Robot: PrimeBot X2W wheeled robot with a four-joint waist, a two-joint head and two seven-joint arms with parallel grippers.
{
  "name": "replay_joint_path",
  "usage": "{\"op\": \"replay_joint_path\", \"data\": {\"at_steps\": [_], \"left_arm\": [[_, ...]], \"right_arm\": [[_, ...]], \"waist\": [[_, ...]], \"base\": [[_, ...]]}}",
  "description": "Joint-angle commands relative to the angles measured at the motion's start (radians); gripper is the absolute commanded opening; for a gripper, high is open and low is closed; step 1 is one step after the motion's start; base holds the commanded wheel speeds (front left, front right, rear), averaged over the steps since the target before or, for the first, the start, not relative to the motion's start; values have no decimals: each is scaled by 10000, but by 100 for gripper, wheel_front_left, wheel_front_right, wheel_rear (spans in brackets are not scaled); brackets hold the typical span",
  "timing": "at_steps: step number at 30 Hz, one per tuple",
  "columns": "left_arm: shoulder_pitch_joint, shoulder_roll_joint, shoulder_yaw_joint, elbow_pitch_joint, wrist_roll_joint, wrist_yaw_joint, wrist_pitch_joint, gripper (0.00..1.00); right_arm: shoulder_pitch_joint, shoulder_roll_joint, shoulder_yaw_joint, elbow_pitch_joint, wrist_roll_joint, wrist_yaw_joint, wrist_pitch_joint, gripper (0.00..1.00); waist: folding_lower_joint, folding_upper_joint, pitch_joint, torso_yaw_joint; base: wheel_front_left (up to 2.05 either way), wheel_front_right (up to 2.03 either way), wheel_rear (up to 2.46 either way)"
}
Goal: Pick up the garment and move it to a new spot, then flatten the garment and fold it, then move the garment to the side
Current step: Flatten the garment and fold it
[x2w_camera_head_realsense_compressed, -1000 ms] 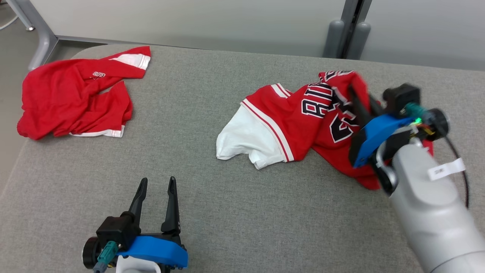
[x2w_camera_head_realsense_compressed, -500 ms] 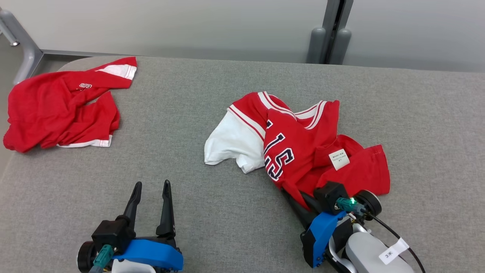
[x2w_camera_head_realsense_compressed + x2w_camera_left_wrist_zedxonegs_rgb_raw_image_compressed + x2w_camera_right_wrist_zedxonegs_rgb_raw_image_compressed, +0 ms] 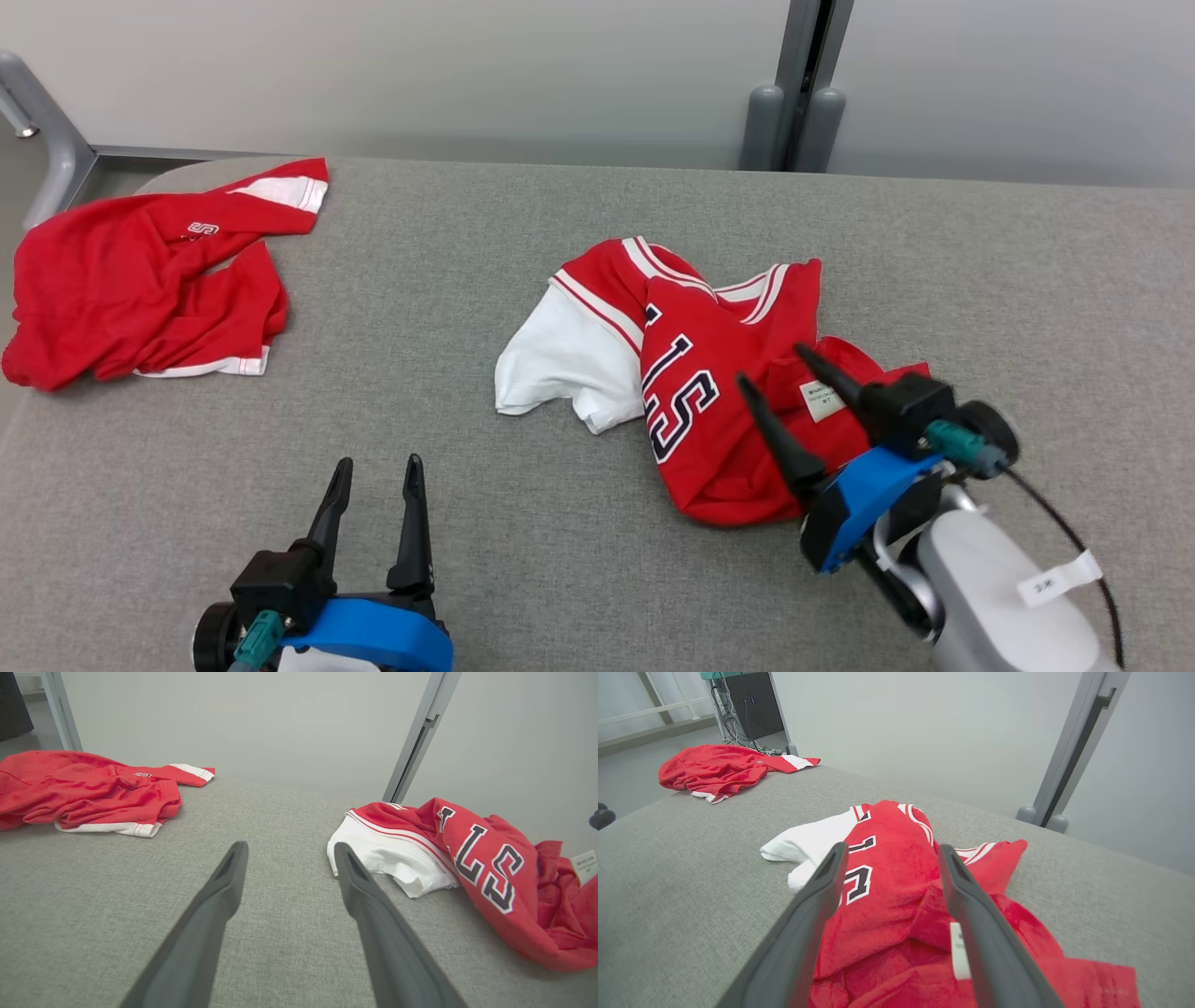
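Head view: a crumpled red-and-white jersey (image 3: 709,411) lies mid-way along the grey padded table (image 3: 523,560), with a second red garment (image 3: 140,289) well apart at far left. The right gripper (image 3: 771,364) is spread wide over the jersey's near part, grasping nothing. The left gripper (image 3: 379,461) (equally spread, empty) sits at lower left.

Left wrist view: its fingers frame bare grey cloth.

Right wrist view: the fingers straddle red folds, with a white label (image 3: 959,952) beside one.

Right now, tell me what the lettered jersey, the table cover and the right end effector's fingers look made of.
Jersey: soft matte knit, maybe cotton or polyester; it slumps in creases. Table cover: grey woven cloth, matte; fine flecked weave shows. Right end effector fingers: dark, smooth, dull; probably moulded plastic.
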Motion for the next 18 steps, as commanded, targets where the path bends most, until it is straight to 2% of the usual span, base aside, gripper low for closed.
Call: {"op": "replay_joint_path", "data": {"at_steps": [1,8,15,16,18], "left_arm": [[17,-7,-54,-22,13,-40,-52,100],[-111,-5,-207,6,-108,-13,-52,100],[-208,-7,-295,22,-183,28,-52,100],[-230,-7,-306,13,-194,45,-52,100],[-261,-7,-295,-3,-217,58,-52,100]], "right_arm": [[-179,-88,-304,63,-255,1,227,100],[-787,-291,-688,1067,-1136,1,1714,100],[-1476,-334,-103,2129,-829,1,2460,100],[-1562,-339,-45,2250,-778,1,2444,55],[-1718,-380,11,2490,-701,-1,2327,27]], "waist": [[1,0,26,39],[1,0,166,310],[1,0,370,494],[1,0,395,503],[1,0,434,505]], "base": [[0,0,0],[0,0,0],[0,0,0],[0,0,0],[0,0,0]]}}
